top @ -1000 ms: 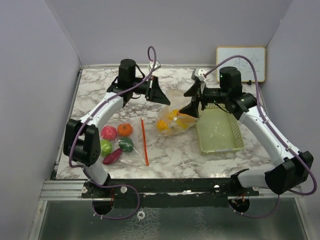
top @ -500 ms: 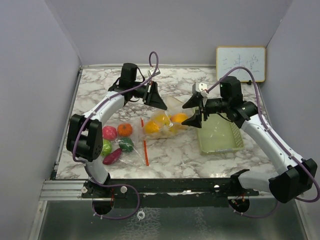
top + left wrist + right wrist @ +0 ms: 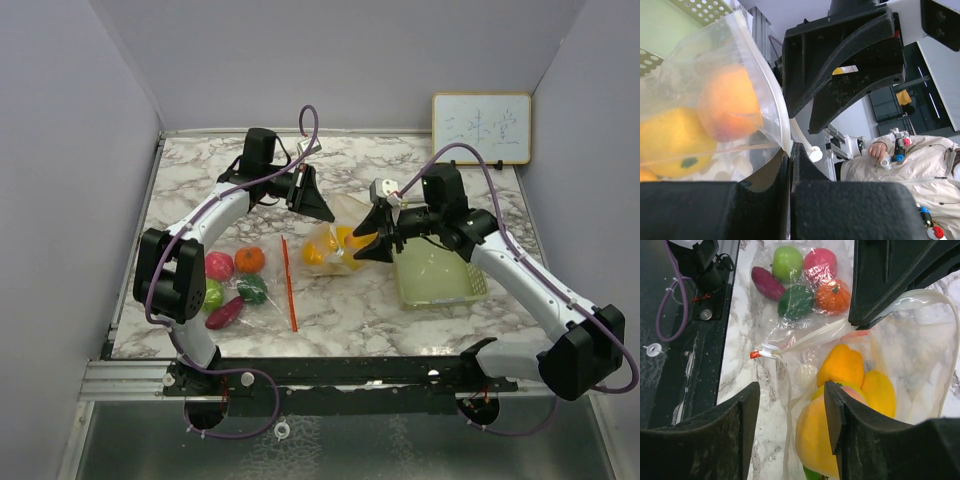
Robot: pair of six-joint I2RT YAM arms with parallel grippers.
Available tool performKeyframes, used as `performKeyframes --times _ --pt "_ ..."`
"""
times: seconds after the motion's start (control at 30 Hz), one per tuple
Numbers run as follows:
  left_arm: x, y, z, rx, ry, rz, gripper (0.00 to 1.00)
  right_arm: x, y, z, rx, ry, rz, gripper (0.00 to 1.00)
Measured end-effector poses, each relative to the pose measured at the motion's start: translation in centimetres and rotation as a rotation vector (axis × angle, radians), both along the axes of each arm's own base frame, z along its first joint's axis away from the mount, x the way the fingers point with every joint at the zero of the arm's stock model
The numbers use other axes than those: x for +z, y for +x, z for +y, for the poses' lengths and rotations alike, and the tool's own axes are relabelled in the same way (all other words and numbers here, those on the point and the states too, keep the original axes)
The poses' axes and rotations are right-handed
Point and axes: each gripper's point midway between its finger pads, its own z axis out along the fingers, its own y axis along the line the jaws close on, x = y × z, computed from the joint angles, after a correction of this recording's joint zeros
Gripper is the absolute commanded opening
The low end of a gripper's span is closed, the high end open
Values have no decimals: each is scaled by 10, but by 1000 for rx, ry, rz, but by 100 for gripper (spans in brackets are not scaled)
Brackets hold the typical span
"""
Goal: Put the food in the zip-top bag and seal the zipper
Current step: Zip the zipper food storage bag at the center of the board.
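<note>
The left gripper (image 3: 321, 206) pinches the zip-top bag (image 3: 345, 214) rim at frame centre; the right gripper (image 3: 371, 236), spread, stands just right of the food (image 3: 350, 238) inside.

Your top camera sits high behind the arm bases and looks down and forward, taking in the whole counter (image 3: 350, 300) from a distance. Your left wrist camera rides very close, looking along the left fingers (image 3: 760, 200) almost level across the scene, with the zip-top bag (image 3: 762, 65) filling its left half and the right fingers (image 3: 840, 65) beyond. Your right wrist camera looks steeply down between those right fingers toward the counter's left side. All three share the bag; top and right wrist also share the food pile (image 3: 251, 289).
</note>
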Motion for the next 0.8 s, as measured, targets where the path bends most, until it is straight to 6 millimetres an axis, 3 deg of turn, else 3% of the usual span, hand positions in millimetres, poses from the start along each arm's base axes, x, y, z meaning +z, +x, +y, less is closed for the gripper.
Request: performKeyframes --times 0.23,0.43,0.67,0.8 --pt "4 0 0 0 1 2 0 -12 -5 4 14 5 38 42" --pt "6 0 -1 -2 0 0 0 -17 -13 21 54 11 65 3" --pt "5 -1 -4 -7 5 4 0 -20 2 22 -70 -15 110 2" --pt "2 11 5 45 15 -5 7 -21 17 17 -184 -42 137 2"
